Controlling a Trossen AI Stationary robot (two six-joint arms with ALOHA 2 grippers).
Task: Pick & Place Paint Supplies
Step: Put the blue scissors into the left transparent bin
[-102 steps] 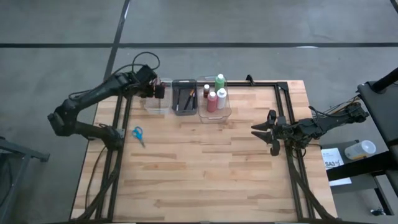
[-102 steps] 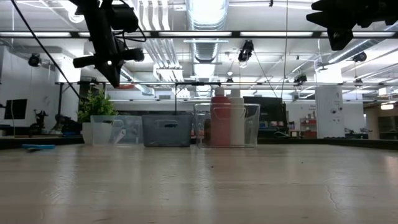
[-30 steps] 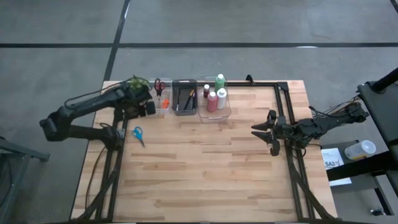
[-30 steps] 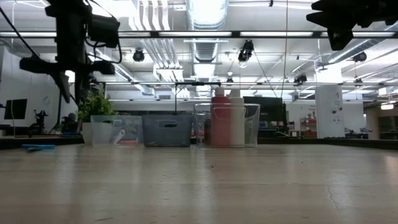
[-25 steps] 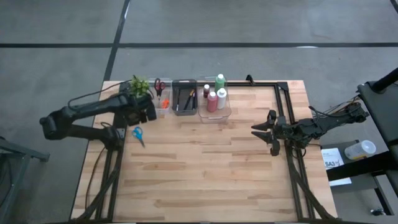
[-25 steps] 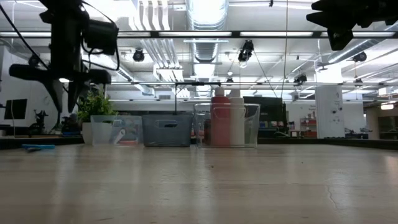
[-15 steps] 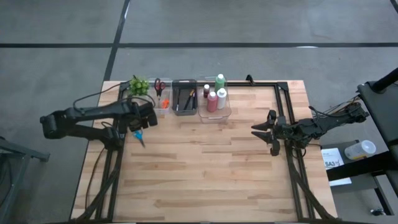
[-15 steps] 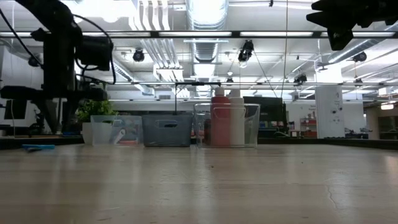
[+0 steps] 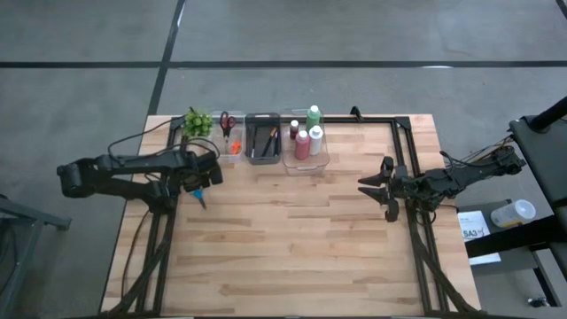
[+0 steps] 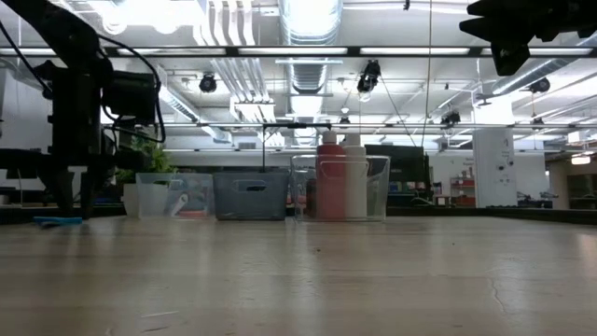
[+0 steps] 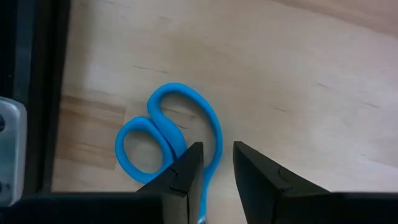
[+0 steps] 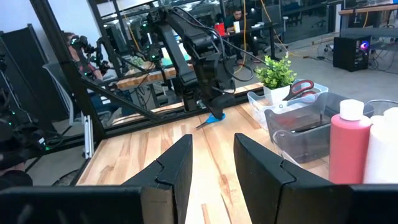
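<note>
Straddling blue scissors (image 11: 171,149) at left-centre of the high view, left gripper (image 11: 216,163) fingers slightly apart, not clamped. Farther right, right gripper (image 9: 379,188) hovering, fingers apart. Bottles in clear bin (image 9: 306,159), upper centre.

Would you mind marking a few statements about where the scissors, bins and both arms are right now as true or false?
1. The left end effector is above the blue-handled scissors. True.
2. The blue-handled scissors lie inside a bin. False: they lie on the bare wooden table, near its left edge.
3. The red-handled scissors sit in the clear bin next to the potted plant. True.
4. The right end effector is holding a paint bottle. False: its fingers are apart and empty, over the table's right side.
5. The dark red bottle stands in the dark bin. False: it stands in a clear bin.
</note>
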